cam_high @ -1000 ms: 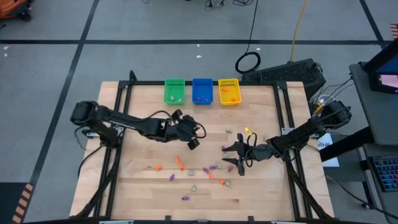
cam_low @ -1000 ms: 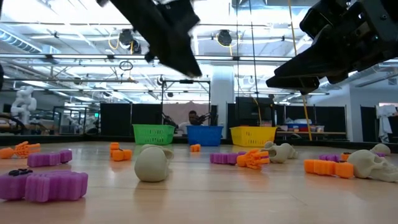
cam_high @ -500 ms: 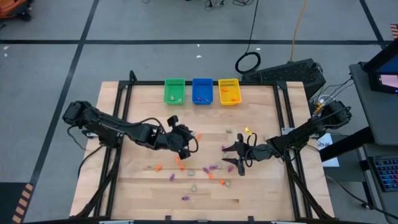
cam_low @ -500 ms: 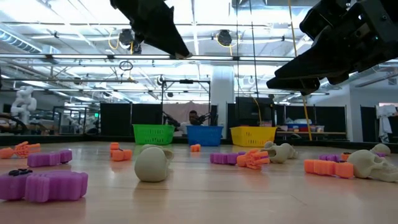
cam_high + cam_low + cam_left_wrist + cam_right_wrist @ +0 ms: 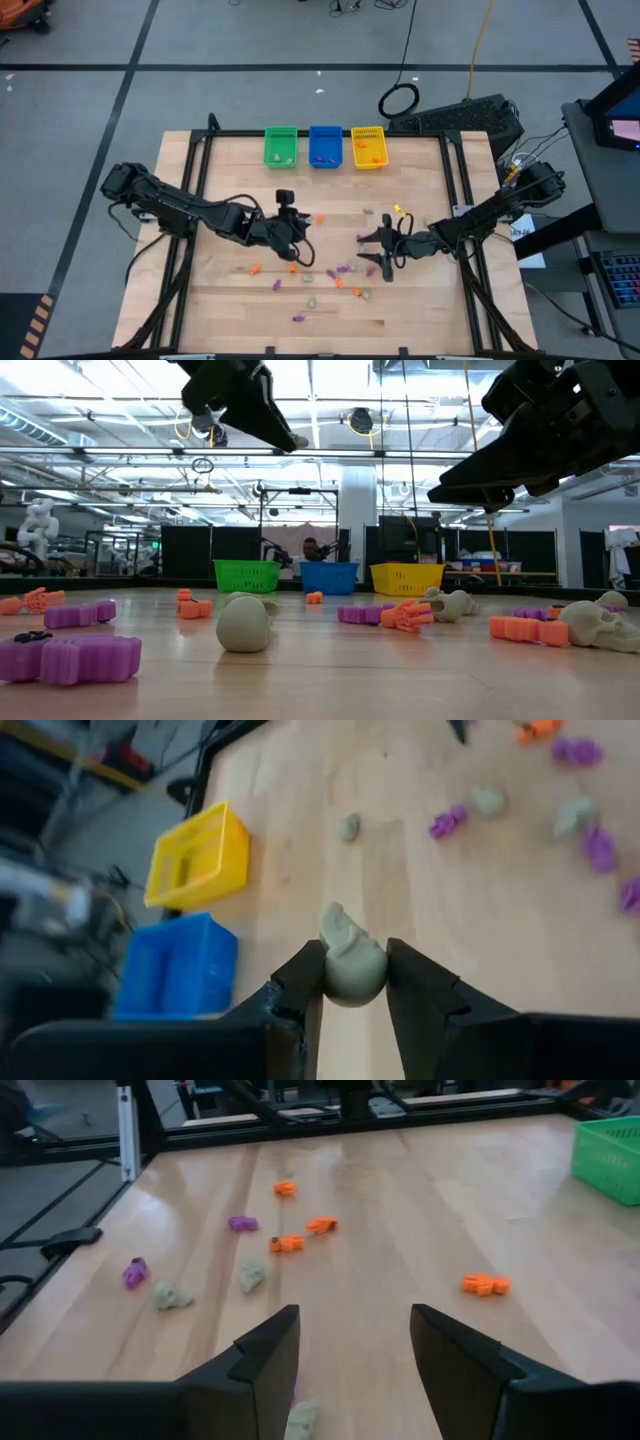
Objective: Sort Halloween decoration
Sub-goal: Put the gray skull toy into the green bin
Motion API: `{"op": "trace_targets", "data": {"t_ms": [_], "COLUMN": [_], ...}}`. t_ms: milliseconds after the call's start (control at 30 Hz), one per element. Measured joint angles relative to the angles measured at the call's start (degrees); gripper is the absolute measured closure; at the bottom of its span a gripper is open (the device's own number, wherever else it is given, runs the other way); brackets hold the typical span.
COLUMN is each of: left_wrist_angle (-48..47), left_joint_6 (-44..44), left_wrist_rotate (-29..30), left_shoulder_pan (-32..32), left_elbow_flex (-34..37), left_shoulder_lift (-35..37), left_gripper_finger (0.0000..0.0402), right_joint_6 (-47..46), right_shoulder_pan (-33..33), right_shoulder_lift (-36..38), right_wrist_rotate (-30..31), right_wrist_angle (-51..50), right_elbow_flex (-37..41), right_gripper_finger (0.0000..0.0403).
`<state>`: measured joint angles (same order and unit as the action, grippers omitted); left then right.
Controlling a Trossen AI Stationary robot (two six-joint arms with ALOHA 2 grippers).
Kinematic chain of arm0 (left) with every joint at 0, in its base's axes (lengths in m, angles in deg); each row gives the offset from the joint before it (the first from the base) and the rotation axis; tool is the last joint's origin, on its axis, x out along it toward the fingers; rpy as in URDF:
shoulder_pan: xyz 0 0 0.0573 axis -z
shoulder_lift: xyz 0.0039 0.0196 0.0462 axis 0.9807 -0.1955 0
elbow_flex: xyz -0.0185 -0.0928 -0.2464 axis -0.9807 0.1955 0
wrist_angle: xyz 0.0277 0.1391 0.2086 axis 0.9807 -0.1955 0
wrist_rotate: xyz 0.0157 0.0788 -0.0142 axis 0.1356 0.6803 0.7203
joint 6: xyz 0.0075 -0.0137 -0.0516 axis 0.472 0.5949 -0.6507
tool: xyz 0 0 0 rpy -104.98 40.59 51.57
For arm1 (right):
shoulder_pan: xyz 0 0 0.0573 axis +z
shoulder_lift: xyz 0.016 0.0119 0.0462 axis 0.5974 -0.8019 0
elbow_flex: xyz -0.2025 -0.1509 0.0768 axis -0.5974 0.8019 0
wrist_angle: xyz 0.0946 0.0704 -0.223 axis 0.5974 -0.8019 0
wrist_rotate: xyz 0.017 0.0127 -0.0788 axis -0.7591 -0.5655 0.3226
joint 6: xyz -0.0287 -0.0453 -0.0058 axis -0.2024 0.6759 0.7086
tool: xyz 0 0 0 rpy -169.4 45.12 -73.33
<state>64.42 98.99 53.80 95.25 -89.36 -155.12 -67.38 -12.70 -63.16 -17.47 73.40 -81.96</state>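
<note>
while hovering over mid-table:
left gripper [image 5: 354, 982]: clamped on a pale skull trinket [image 5: 351, 960]
right gripper [image 5: 355, 1350]: fingers apart, holding nothing
writing: none readable

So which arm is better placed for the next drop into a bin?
Left, probably. The left gripper is shut on a pale skull trinket, ready to carry to the green bin. The right gripper hangs open and empty over the table.
</note>
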Motion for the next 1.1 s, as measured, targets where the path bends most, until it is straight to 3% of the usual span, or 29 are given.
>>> {"op": "trace_targets", "data": {"t_ms": [300, 633, 733, 1100], "left_wrist_angle": [0.01, 0.07, 0.07, 0.48], "left_joint_6": [26.89, 45.34, 48.44, 47.01], "left_wrist_rotate": [0.15, 1.34, 1.38, 1.29], "left_shoulder_pan": [0.02, 0.02, 0.02, 0.02], "left_elbow_flex": [0.0, 0.0, 0.0, 0.0], "left_shoulder_lift": [0.0, 0.0, 0.0, 0.0], "left_gripper_finger": [0.0311, 0.0311, 0.0311, 0.0311], "right_joint_6": [0.0, 0.02, 0.02, 0.02], "right_shoulder_pan": [0.0, 0.0, 0.0, 0.0], "right_shoulder_lift": [0.0, 0.0, 0.0, 0.0], "right_wrist_rotate": [0.15, 0.15, 0.15, 0.14], "right_wrist_angle": [0.0, 0.0, 0.0, 0.0], "right_elbow_flex": [0.0, 0.0, 0.0, 0.0], "right_gripper_finger": [0.0222, 0.0222, 0.0222, 0.0222]}}
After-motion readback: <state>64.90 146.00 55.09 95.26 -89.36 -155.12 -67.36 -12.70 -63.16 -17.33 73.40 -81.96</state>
